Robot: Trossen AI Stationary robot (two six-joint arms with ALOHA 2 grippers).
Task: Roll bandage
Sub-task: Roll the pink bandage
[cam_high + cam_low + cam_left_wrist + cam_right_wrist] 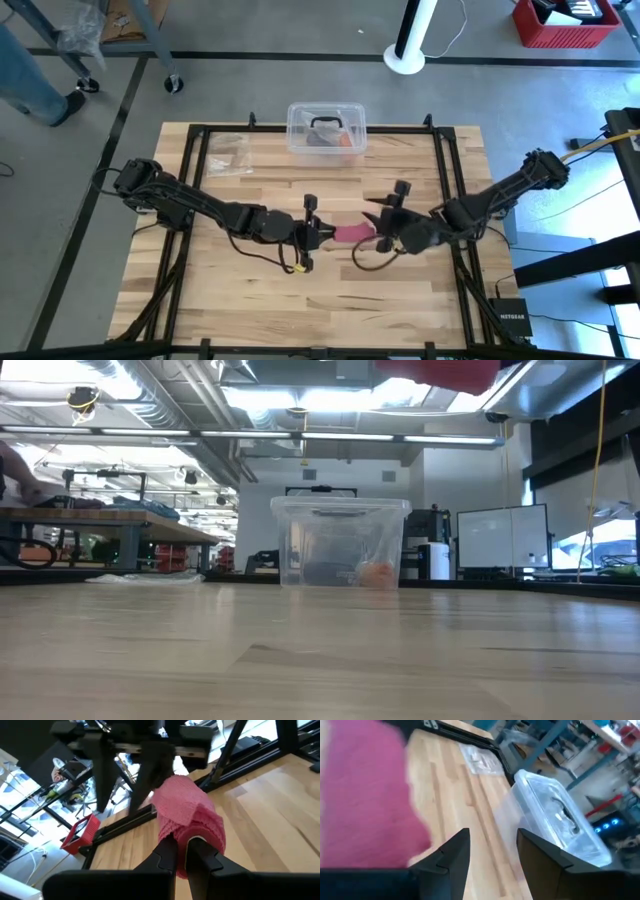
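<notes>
Bandage (352, 232), pink-red and partly rolled, sits above the middle of the wooden counter (260, 300), held up between the two grippers. Left gripper (318, 233) reaches in from the left side of the high view; in the left wrist view its jaws are nearly closed, pinching the lower end of the pink fabric (192, 822), which bunches into a loose roll beyond the fingertips (167, 852). Right gripper (388, 228) meets the bandage from the opposite side, and the same gripper shows as the dark crossbar and fingers behind the fabric in the left wrist view. In the right wrist view its jaws (490, 855) stand apart with bare counter showing between them, while the pink strip (365, 795) fills the side of that picture, close to the camera; whether it is caught on the gripper I cannot tell. A clear plastic box (325, 128) with a black handle stands at the far edge of the counter, well apart from the grippers, with a small clear bag (228, 153) to its left.
</notes>
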